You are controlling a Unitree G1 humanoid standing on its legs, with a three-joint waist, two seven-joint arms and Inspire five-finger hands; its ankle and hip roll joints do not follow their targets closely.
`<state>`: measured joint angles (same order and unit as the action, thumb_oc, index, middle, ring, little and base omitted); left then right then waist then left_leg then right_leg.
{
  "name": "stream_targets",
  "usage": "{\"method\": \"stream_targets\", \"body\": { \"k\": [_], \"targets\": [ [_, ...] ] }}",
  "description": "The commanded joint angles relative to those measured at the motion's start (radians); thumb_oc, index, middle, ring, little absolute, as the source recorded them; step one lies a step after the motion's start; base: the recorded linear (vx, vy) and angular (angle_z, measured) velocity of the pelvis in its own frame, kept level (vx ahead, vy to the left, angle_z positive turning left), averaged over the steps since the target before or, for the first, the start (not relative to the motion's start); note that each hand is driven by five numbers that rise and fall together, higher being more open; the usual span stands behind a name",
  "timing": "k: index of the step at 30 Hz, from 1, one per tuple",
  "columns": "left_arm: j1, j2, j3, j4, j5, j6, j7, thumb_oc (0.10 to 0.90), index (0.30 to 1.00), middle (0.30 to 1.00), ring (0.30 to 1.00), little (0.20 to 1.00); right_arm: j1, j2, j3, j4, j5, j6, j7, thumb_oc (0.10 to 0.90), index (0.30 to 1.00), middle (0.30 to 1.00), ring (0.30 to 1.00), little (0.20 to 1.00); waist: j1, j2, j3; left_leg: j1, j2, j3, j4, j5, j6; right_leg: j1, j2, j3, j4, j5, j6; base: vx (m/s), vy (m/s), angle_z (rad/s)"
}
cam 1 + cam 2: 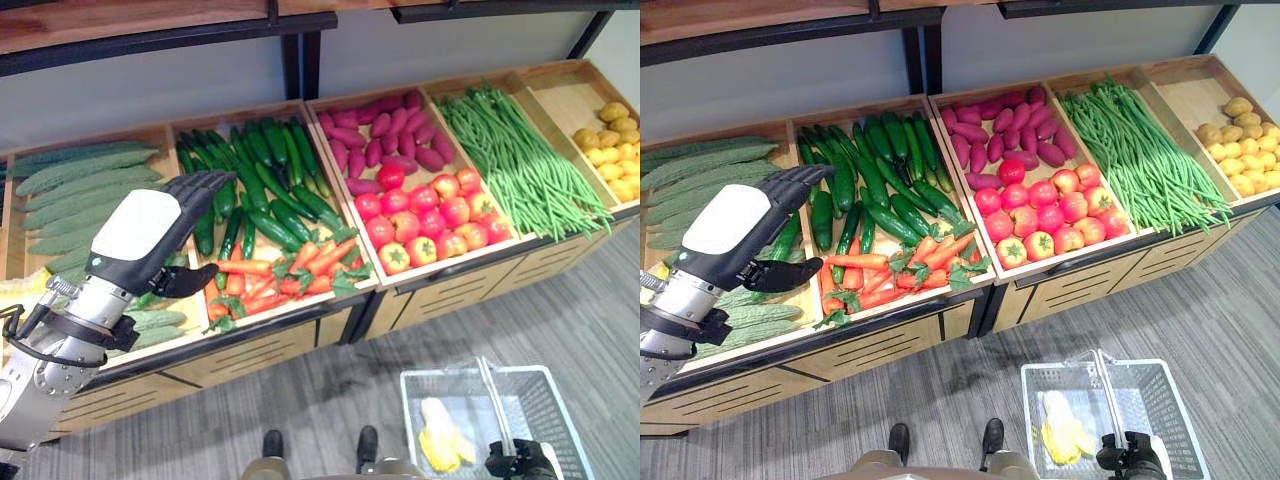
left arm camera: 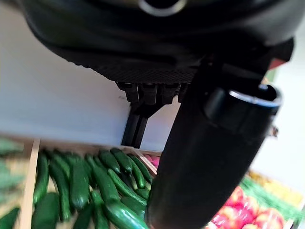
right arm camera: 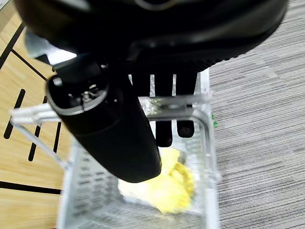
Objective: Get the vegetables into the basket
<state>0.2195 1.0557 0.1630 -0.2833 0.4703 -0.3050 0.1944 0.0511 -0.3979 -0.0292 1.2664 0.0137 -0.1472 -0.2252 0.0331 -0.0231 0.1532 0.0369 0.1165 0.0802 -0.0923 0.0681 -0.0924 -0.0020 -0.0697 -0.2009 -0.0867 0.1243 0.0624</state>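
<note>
My left hand point(image 1: 150, 240) hangs over the left part of the display, above the border between the pale cucumbers and the dark ones. Its fingers are stretched out and the thumb stands apart, so it is open and holds nothing. I judge that I keep it flat and high like this because I have not yet chosen what to take.

I go through the compartments from my left. The first crate holds long pale bumpy cucumbers point(image 1: 80, 180). The next crate has dark green cucumbers point(image 1: 265, 180) at the back and carrots point(image 1: 290, 270) with green tops at the front. After it comes a crate with purple sweet potatoes point(image 1: 385, 140) at the back and red tomatoes point(image 1: 425, 220) at the front. Then there is a crate of green beans point(image 1: 520, 160) lying in a long bundle, and the last crate holds yellow potatoes point(image 1: 612, 145).

Low on my right, my right hand point(image 1: 1130, 458) grips the handle of the wire basket point(image 1: 1175, 400); in the right wrist view the fingers curl round the bar. I think I hold it low and near the shelf so that the way from crate to basket is short. Inside the basket one yellow and white item already lies. All the other vegetables are in the crates.
</note>
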Motion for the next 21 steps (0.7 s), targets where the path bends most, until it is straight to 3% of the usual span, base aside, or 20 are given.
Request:
{"method": "stream_targets", "body": {
  "k": [1, 7, 13, 21],
  "targets": [
    [-0.081, 0.072, 0.086, -0.016, 0.075, -0.01, 0.107, 0.9, 1.0, 1.0, 1.0, 1.0, -0.04, -0.081, 0.031, -0.031, -0.003, -0.036, -0.047, 0.4, 0.3, 0.3, 0.3, 0.3, -0.014, -0.045, -0.052, 0.003, 0.025, 0.047, 0.007, -0.029, -0.023, -0.008, -0.101, 0.015, 0.016, -0.001, 0.118, 0.0, 0.031, -0.01],
    [-0.131, 0.106, -0.028, 0.134, 0.162, 0.019, 0.118, 0.9, 1.0, 1.0, 1.0, 1.0, -0.051, -0.09, 0.048, -0.077, -0.02, -0.035, -0.048, 0.4, 0.3, 0.3, 0.3, 0.3, -0.028, -0.053, -0.041, -0.007, 0.017, 0.058, 0.005, -0.029, -0.018, -0.029, -0.11, 0.028, 0.013, 0.012, 0.123, -0.02, 0.041, -0.06],
    [-0.25, 0.06, -0.167, 0.311, 0.238, 0.08, 0.161, 0.9, 1.0, 1.0, 1.0, 1.0, -0.08, -0.092, 0.069, -0.121, -0.033, -0.038, -0.063, 0.4, 0.3, 0.3, 0.3, 0.3, -0.042, -0.061, -0.012, -0.033, 0.016, 0.067, 0.005, -0.024, -0.015, -0.069, -0.112, 0.047, 0.012, 0.024, 0.125, -0.03, 0.03, -0.13],
    [-0.345, -0.004, -0.26, 0.433, 0.263, 0.114, 0.193, 0.9, 1.0, 1.0, 1.0, 1.0, -0.091, -0.09, 0.084, -0.128, -0.049, -0.036, -0.073, 0.4, 0.3, 0.3, 0.3, 0.3, -0.053, -0.066, -0.002, -0.039, 0.018, 0.078, 0.005, -0.024, -0.014, -0.088, -0.114, 0.062, 0.013, 0.03, 0.125, 0.0, 0.019, -0.06]
  ]
}}
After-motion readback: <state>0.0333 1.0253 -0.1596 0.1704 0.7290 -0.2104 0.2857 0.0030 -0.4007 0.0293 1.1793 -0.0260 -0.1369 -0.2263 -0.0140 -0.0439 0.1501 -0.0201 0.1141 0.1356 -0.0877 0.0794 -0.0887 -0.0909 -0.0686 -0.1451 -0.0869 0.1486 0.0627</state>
